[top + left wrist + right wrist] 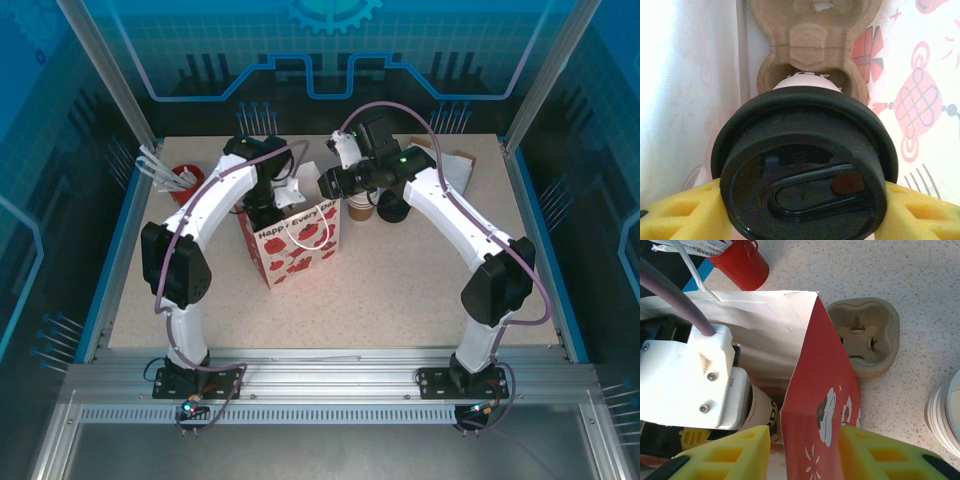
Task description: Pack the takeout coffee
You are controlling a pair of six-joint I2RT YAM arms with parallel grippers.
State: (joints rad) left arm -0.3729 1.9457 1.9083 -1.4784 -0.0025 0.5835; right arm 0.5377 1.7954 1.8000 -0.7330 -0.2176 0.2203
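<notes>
A white paper gift bag with red designs (300,240) stands on the speckled worktop (880,270). Its wall passes between the parted yellow fingers of the right pincer (805,450); I cannot tell if they pinch it. Around it are one red bucket (742,265), one stack of white cups (945,420) and one brown pulp carrier (865,335). A second pulp carrier (810,45) lies inside the bag. The takeout coffee (805,165), a pale cup with a glossy round black lid, sits inside the bag over that carrier, clamped by the left pincer (802,212).

The gift bag (297,243) reads, as far as I can tell, "Happy Every Day". Dark lettering on the takeout coffee (807,79) is cut off and unreadable.
</notes>
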